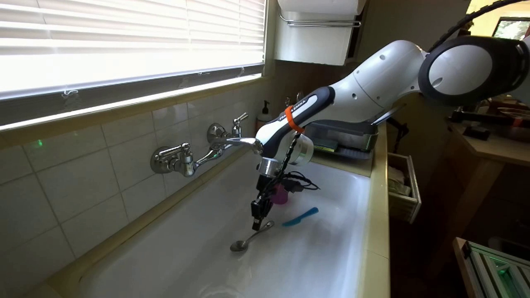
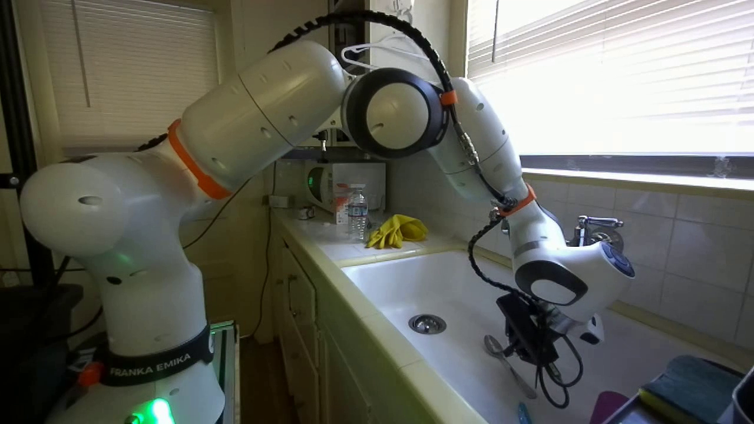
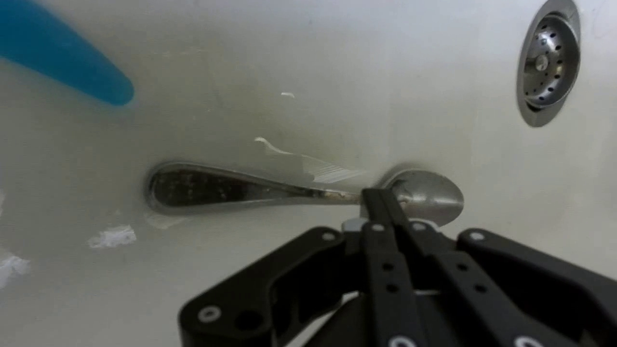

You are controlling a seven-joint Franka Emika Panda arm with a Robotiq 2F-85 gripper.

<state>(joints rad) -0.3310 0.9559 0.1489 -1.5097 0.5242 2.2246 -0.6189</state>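
A metal spoon (image 3: 207, 188) lies in the white sink (image 1: 165, 265), its bowl toward the drain side in the wrist view. My gripper (image 3: 378, 193) is shut, its two fingertips pressed together with nothing visible between them. They cover the spoon's neck from the wrist camera; whether they touch it cannot be told. In an exterior view, the gripper (image 1: 256, 227) points down right beside the spoon (image 1: 239, 246). A blue plastic knife (image 1: 301, 217) rests a short way off, and a pink cup (image 1: 280, 195) stands partly hidden behind the gripper's cables. Its fingertips show in both exterior views.
The faucet (image 1: 244, 142) juts over the sink close to the arm's wrist. A drain strainer (image 3: 549, 67) sits in the sink floor. At the sink's ends are a dish rack (image 1: 343, 142), yellow gloves (image 2: 397, 231) and a water bottle (image 2: 357, 213).
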